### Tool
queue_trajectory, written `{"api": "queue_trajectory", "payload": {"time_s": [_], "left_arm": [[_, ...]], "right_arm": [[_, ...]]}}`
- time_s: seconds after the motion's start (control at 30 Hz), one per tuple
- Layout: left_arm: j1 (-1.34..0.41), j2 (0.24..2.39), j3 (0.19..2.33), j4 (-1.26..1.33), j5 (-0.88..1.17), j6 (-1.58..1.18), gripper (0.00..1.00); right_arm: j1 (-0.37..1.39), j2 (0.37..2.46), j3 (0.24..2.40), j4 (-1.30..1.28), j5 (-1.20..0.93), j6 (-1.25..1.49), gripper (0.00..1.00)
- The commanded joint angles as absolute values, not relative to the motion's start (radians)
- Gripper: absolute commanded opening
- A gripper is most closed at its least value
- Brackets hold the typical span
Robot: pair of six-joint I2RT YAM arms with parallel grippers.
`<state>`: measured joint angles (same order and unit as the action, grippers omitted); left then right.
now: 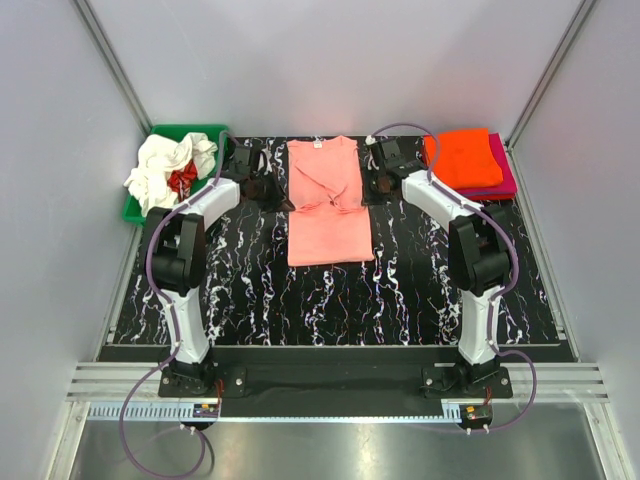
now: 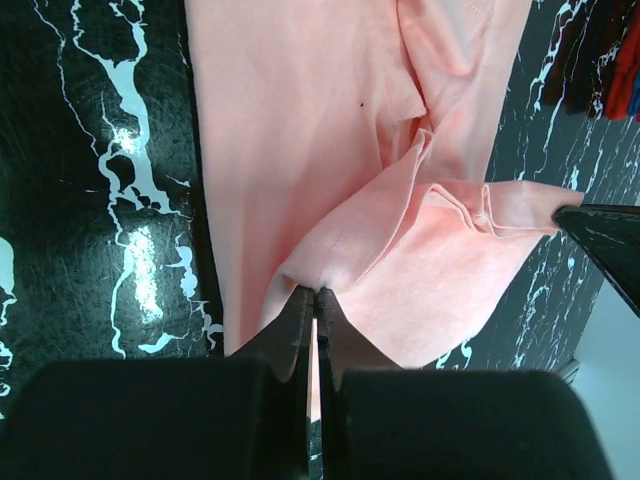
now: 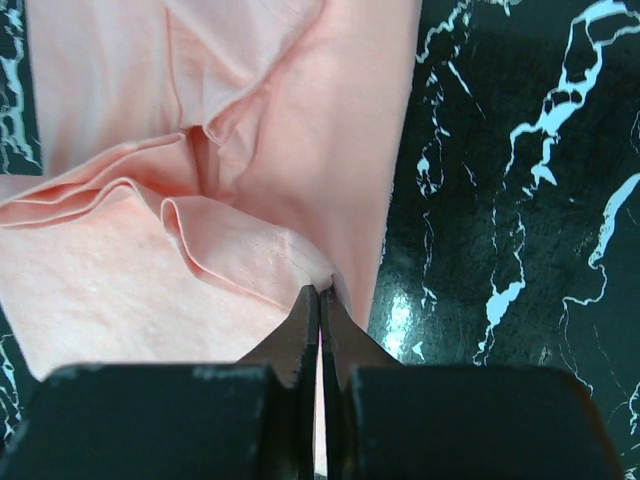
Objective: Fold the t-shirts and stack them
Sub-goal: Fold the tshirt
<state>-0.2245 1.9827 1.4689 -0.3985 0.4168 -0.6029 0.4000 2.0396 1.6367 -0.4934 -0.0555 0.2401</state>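
The salmon-pink t-shirt [image 1: 328,225] lies lengthwise in the middle of the black marbled table, its collar at the far end. A raised crease runs across its middle. My left gripper [image 1: 280,192] is shut on the shirt's left edge at that crease, with the cloth [image 2: 400,230] pinched at the tips of the left gripper [image 2: 316,292]. My right gripper [image 1: 372,187] is shut on the right edge, where a folded hem [image 3: 240,260] meets the tips of the right gripper [image 3: 321,290]. A folded orange t-shirt [image 1: 462,157] rests on a magenta one [image 1: 503,178] at the back right.
A green bin [image 1: 190,131] at the back left holds a crumpled white t-shirt [image 1: 160,165] and a red one [image 1: 183,179]. Grey walls close in the table on three sides. The marbled tabletop [image 1: 330,300] runs from the shirt to the arm bases.
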Motion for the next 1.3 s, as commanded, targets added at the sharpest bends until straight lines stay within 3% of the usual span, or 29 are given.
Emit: {"api": "queue_trajectory", "payload": {"time_s": [0.0,0.43,0.53,0.6,0.63,0.73,0.8,1.0,1.27], "left_arm": [[-0.21,1.985,1.519,-0.367,0.454,-0.601,0.0],[-0.17,2.134,1.64,-0.258,0.5,-0.643,0.0],[-0.155,2.189,1.681,-0.232,0.502,-0.647,0.0],[-0.146,2.23,1.715,-0.222,0.5,-0.646,0.04],[-0.141,2.244,1.726,-0.224,0.511,-0.65,0.07],[-0.129,2.269,1.752,-0.219,0.538,-0.652,0.29],[-0.129,2.244,1.755,-0.219,0.531,-0.614,0.29],[-0.13,2.106,1.732,-0.305,0.411,-0.505,0.41],[-0.205,1.916,1.516,-0.305,0.466,-0.477,0.4]], "right_arm": [[0.39,2.0,1.709,-0.489,-0.075,0.213,0.0],[0.348,2.186,1.903,-0.495,-0.17,0.141,0.0],[0.344,2.272,1.995,-0.499,-0.164,0.121,0.05],[0.338,2.333,2.029,-0.499,-0.153,0.118,0.07],[0.331,2.351,2.075,-0.511,-0.155,0.123,0.13],[0.305,2.407,2.162,-0.558,-0.175,0.146,0.25],[0.29,2.407,2.184,-0.578,-0.175,0.15,0.34],[0.281,2.293,2.112,-0.604,-0.193,0.175,0.45],[0.284,2.122,1.84,-0.592,-0.36,0.242,0.45]]}}
